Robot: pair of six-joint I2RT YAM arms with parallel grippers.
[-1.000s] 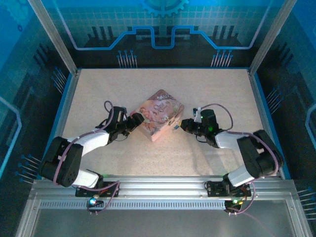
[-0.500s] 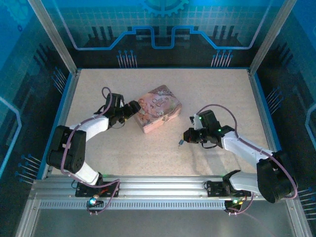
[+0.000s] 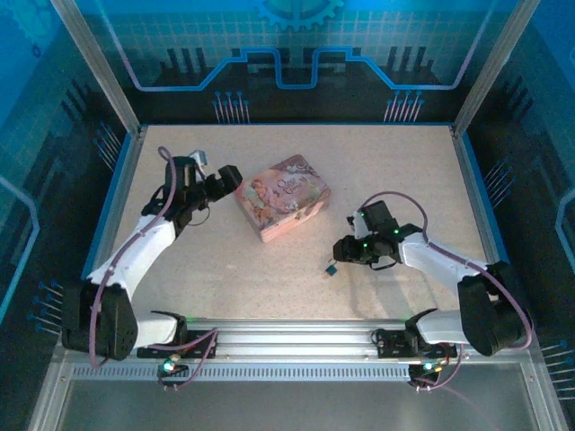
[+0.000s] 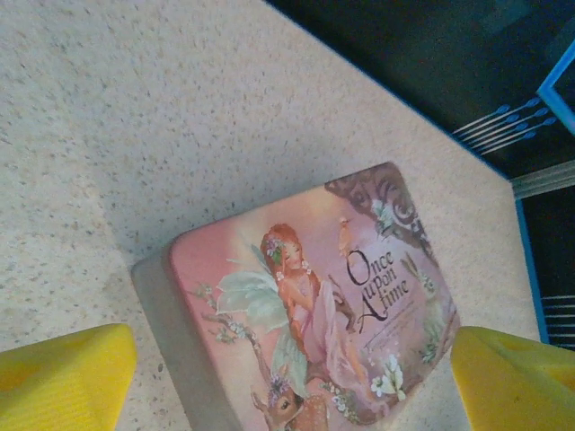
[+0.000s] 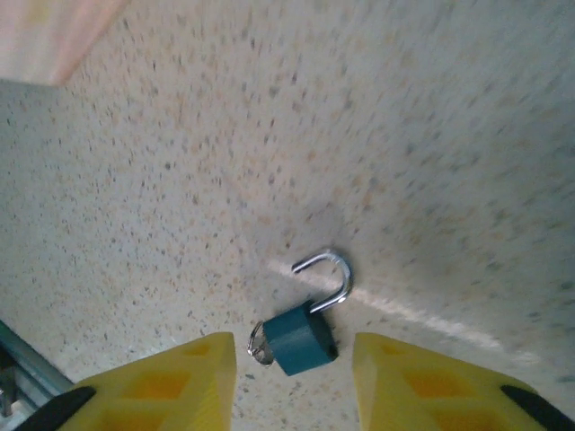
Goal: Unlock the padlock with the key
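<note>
At the near right of the worktop [image 3: 395, 171] the padlock [image 5: 301, 341] lies flat, just ahead of the right end effector [image 3: 343, 251]. Its fingers stand apart, one to each side of the lock, gripping nothing. The shackle [image 5: 331, 277] is swung out, with its short end free of the body. A small silvery piece [image 5: 259, 346] sits at the body's end; cannot tell whether it is the key. Left end effector [image 3: 230, 178] is spread wide and empty, beside the pink tin [image 4: 305, 305].

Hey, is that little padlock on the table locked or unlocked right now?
Unlocked. The padlock has its silver shackle swung out, with one end hanging free of the blue body.
</note>
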